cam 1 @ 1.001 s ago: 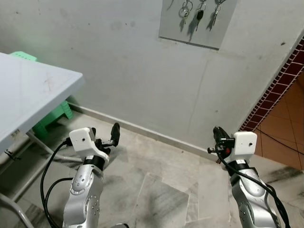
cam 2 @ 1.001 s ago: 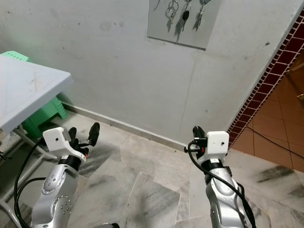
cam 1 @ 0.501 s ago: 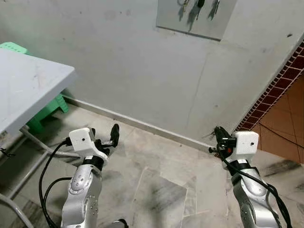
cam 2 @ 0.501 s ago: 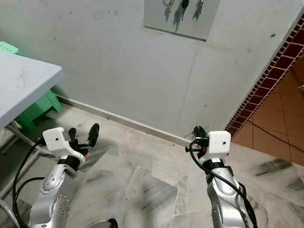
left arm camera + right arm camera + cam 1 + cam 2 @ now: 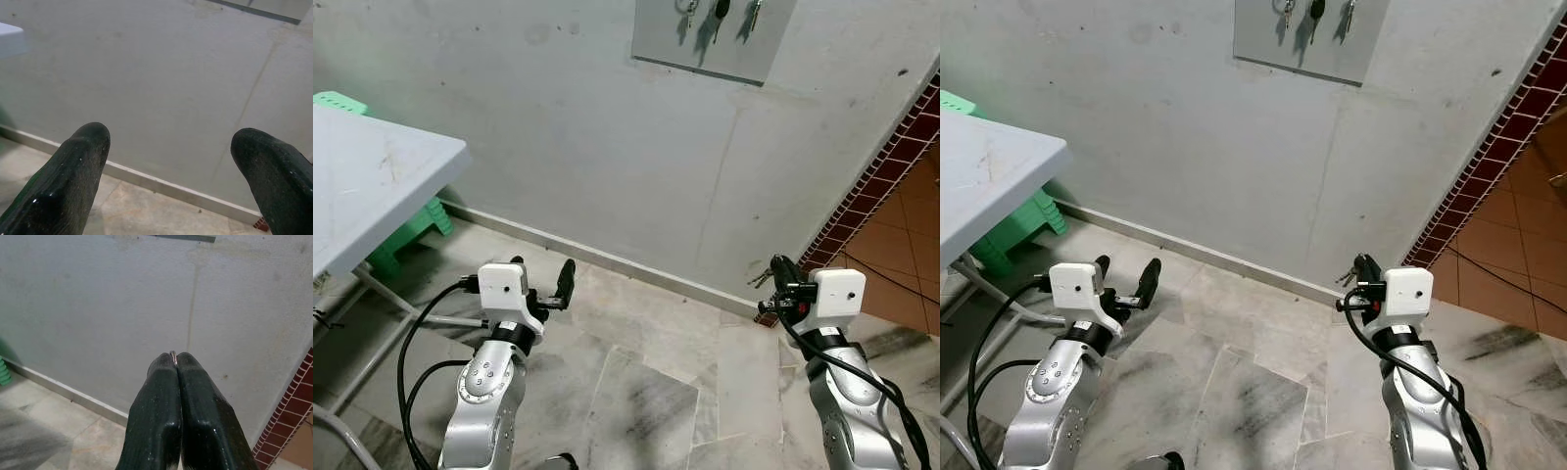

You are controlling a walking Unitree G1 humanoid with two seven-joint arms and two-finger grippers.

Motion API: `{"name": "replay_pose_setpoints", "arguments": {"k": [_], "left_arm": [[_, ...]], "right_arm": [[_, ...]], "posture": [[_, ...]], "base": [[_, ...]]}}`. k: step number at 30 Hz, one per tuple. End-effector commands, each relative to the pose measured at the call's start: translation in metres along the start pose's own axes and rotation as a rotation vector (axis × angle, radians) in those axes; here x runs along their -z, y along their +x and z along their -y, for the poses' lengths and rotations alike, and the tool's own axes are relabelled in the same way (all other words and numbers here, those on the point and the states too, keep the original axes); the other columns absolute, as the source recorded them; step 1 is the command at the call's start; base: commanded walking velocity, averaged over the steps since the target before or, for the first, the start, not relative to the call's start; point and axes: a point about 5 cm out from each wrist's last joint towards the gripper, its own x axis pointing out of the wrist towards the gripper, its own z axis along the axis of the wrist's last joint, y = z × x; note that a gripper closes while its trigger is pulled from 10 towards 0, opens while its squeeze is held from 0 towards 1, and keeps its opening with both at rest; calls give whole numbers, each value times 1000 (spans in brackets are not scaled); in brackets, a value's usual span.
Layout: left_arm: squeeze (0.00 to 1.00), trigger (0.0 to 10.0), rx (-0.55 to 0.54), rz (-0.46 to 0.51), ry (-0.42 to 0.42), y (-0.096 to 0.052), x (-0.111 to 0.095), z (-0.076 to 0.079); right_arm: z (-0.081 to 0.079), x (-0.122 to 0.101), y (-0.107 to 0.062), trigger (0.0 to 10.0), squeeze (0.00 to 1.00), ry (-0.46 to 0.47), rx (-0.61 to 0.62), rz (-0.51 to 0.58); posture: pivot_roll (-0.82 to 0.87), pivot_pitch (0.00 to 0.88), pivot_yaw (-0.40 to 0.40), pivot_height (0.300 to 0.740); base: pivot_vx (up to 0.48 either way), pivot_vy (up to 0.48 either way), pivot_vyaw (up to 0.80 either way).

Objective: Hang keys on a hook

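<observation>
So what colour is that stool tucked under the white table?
Green. The stool shows best in the left eye view, beneath the white table.

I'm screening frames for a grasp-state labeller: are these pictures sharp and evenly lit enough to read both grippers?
Head views: soft even light, no glare; the keys in the right gripper are small but legible. Left wrist view: wall sharp, the spread fingers dark and slightly soft. Right wrist view: pressed fingers clear, a key ring glinting at their tips.
</observation>
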Motion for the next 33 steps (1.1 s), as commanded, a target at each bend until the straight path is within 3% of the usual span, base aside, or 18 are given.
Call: {"name": "replay_pose_setpoints", "arguments": {"k": [1,10,16,24,33], "left_arm": [[0,10000,-1,3,-6,2,-2,-1],[0,10000,-10,25,-21,7,-9,-5],[0,10000,-14,101,-23,15,-34,-12],[0,10000,-9,144,-33,21,-49,-13],[0,10000,-3,138,-32,22,-48,-13]], "right_arm": [[-1,0,-1,10000,0,5,1,3],[1,-10,5,10000,0,47,16,52],[2,-37,19,10000,0,51,5,137],[-2,-63,30,10000,0,55,-28,219],[-3,-59,31,10000,0,50,-44,202]], "posture": [[12,108,-52,740],[13,97,-53,740],[14,86,-55,740],[14,65,-56,740],[12,57,-57,740]], "base": [[0,0,0],[0,0,0],[0,0,0],[0,0,0],[0,0,0]]}}
